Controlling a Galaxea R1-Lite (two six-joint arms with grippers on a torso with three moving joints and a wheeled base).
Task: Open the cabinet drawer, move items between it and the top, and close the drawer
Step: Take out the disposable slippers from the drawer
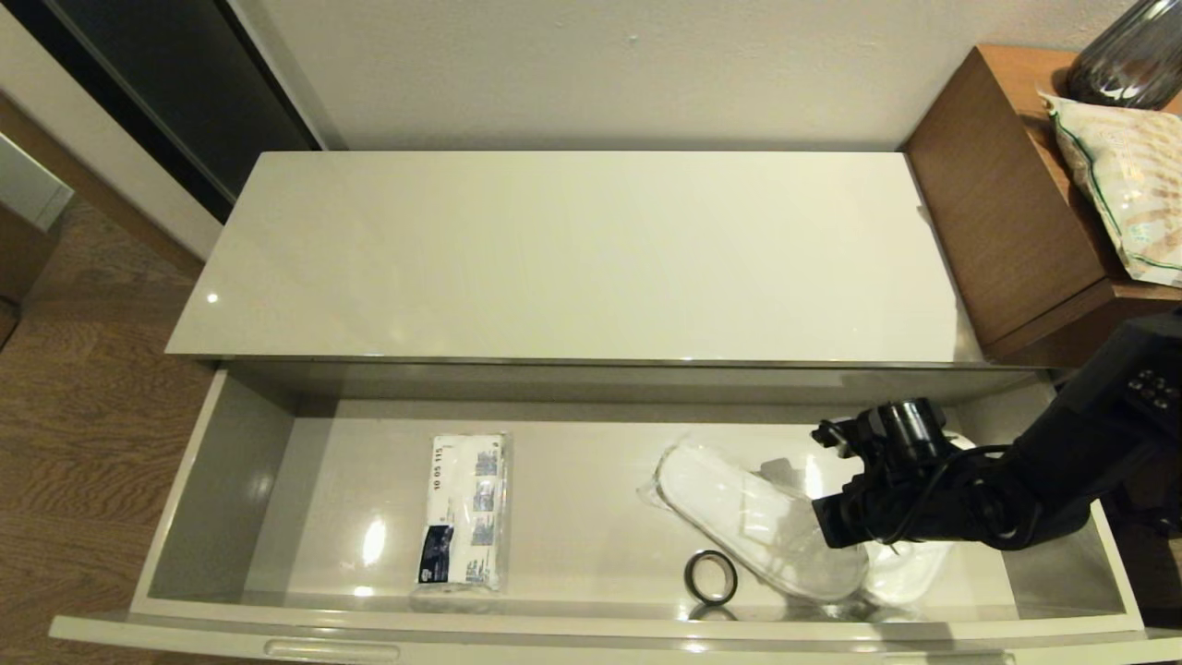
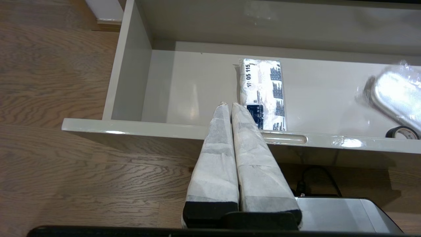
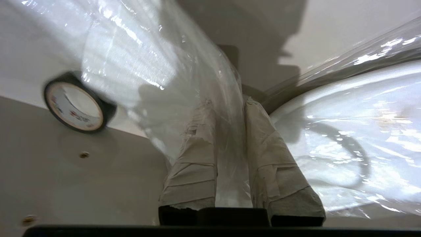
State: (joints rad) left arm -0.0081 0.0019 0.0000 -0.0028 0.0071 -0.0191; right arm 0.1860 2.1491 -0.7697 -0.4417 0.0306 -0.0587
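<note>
The cabinet drawer (image 1: pixel 591 630) (image 2: pixel 138 126) stands pulled out below the bare glossy top (image 1: pixel 572 259). Two slipper packs in clear plastic lie in its right half: one slanted (image 1: pixel 739 517) (image 3: pixel 131 56), the other (image 1: pixel 910 565) (image 3: pixel 355 138) partly under my right arm. My right gripper (image 1: pixel 836 522) (image 3: pixel 227 102) is down inside the drawer, shut on the slanted slipper pack's crinkly plastic, which runs between its fingers (image 3: pixel 197 154). My left gripper (image 2: pixel 227 104) hangs shut and empty just outside the drawer's front edge; it is out of the head view.
A white packet with blue print (image 1: pixel 462 513) (image 2: pixel 263 92) lies left of centre in the drawer. A small black ring (image 1: pixel 710 576) (image 3: pixel 77 107) sits by the front wall near the packs. The brown side table (image 1: pixel 1007 212) with a bag (image 1: pixel 1131 185) stands at the right.
</note>
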